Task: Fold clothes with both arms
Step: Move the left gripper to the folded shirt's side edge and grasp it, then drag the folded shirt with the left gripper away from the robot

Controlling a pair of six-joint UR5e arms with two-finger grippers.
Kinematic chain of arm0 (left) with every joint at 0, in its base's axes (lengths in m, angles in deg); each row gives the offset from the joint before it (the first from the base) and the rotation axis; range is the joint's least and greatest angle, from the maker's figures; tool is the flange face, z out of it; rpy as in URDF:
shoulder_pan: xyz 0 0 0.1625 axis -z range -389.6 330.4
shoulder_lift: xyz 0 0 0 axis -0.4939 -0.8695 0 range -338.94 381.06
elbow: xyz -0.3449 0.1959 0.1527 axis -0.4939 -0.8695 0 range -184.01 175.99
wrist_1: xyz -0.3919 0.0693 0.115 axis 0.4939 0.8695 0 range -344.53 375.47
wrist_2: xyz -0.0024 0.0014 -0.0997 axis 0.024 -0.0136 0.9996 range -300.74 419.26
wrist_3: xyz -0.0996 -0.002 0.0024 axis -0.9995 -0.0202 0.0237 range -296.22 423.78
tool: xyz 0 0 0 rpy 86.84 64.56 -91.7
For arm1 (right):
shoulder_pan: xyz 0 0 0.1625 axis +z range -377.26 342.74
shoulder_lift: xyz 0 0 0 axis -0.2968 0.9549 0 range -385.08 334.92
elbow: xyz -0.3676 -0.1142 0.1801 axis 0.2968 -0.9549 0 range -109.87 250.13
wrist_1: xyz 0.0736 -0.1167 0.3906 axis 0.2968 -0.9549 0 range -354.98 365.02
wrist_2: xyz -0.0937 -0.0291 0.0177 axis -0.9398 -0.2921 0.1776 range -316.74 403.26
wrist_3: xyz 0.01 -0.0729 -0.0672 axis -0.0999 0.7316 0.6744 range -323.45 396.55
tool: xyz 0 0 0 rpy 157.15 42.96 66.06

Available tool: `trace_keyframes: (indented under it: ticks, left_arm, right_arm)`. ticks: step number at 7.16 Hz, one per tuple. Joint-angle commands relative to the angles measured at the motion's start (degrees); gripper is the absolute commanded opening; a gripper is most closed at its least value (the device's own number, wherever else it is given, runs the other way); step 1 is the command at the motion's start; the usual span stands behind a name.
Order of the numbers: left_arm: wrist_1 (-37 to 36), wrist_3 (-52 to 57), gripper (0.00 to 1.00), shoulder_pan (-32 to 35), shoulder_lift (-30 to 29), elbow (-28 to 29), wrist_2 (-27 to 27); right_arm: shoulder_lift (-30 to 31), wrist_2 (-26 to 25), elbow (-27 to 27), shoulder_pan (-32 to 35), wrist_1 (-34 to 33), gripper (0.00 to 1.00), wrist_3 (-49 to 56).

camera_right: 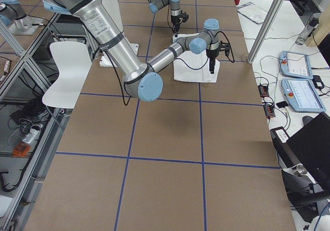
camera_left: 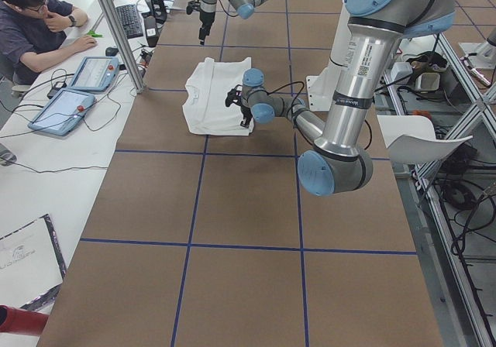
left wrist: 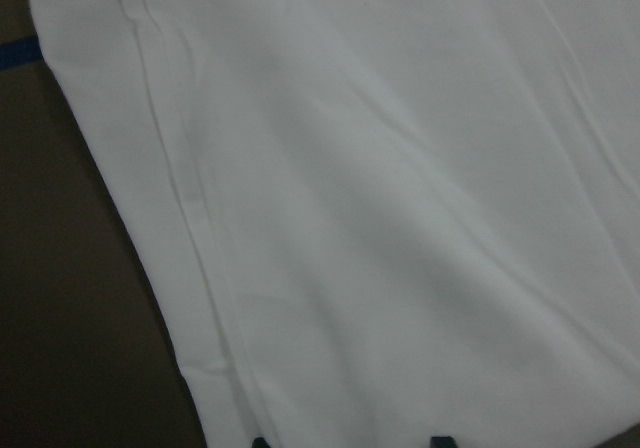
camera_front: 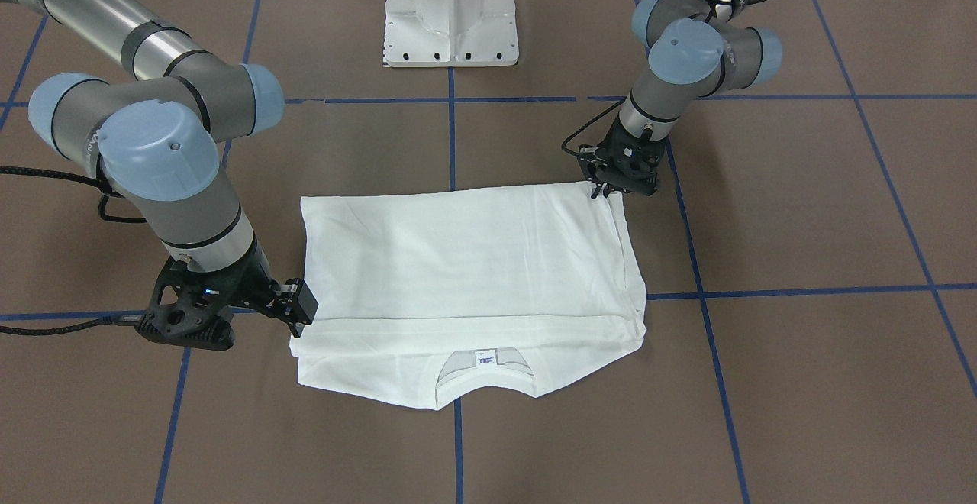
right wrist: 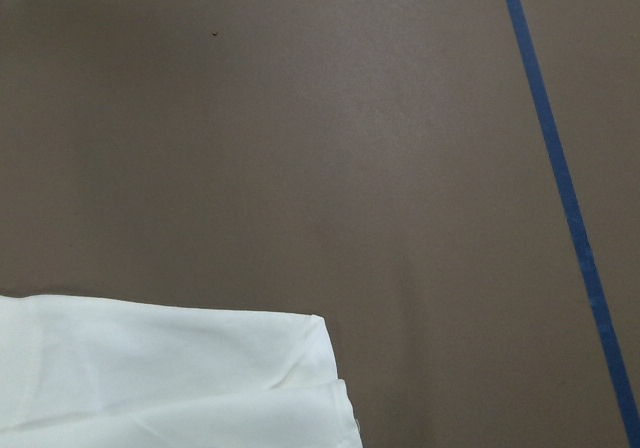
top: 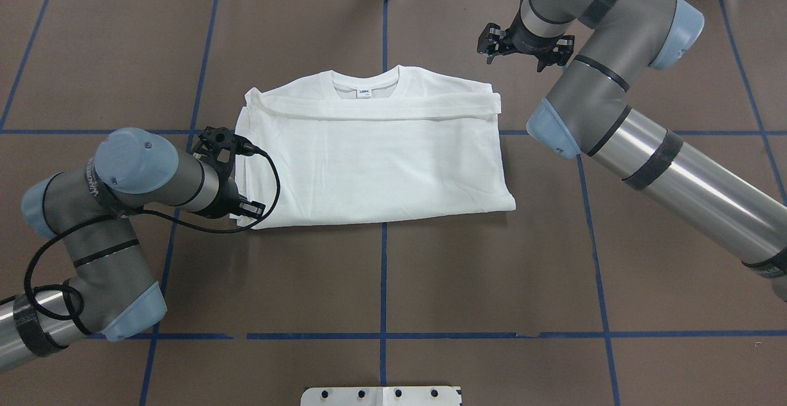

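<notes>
i see the white t-shirt (top: 375,154) folded flat mid-counter (top: 430,283). left gripper (camera_front: 601,191) is closing on its near corner; right gripper (camera_front: 296,319) is beside its edge, and i can't tell its opening.

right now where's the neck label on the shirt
In the overhead view the neck label sits just inside the collar at the far edge of the folded shirt, a little left of the centre blue tape line.

Item count for the single worktop (top: 430,283) and its surroundings.
One T-shirt (top: 375,154); a left arm (top: 178,179) and a right arm (top: 615,104), two in all, with one claw apiece, left claw (camera_front: 603,189) and right claw (camera_front: 296,313); one pedestal base (camera_front: 450,15), one operator (camera_left: 35,22), two tablet consoles (camera_left: 94,72), one chair (camera_left: 418,138).
</notes>
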Motion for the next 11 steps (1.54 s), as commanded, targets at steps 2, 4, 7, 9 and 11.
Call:
trace_keyframes:
  ticks: [2, 4, 7, 9, 11]
  left_arm:
    - [-0.68, 3.73, 0.00, 1.12, 1.31, -1.02, -0.07]
    - [-0.95, 17.22, 0.00, 10.30, 1.50, 2.20, -0.51]
    - [1.15, 29.06, 0.00, 22.19, -9.79, 21.40, -0.42]
    - [6.50, 28.81, 0.00, 23.80, -20.68, 36.17, -4.08]
    - [8.44, 28.20, 0.00, 24.15, -30.01, 47.79, -7.97]
  right_arm:
    - [0.02, -0.03, 0.00, -0.02, 0.02, 1.00, -0.03]
    - [0.02, -0.03, 0.00, -0.02, 0.02, 1.00, -0.11]
    - [0.02, -0.03, 0.00, -0.11, 0.02, 1.00, -0.38]
    - [-0.07, -0.03, 0.44, -0.11, 0.02, 1.00, -0.82]
    - [-0.24, -0.12, 0.88, -0.20, 0.02, 1.00, -1.08]
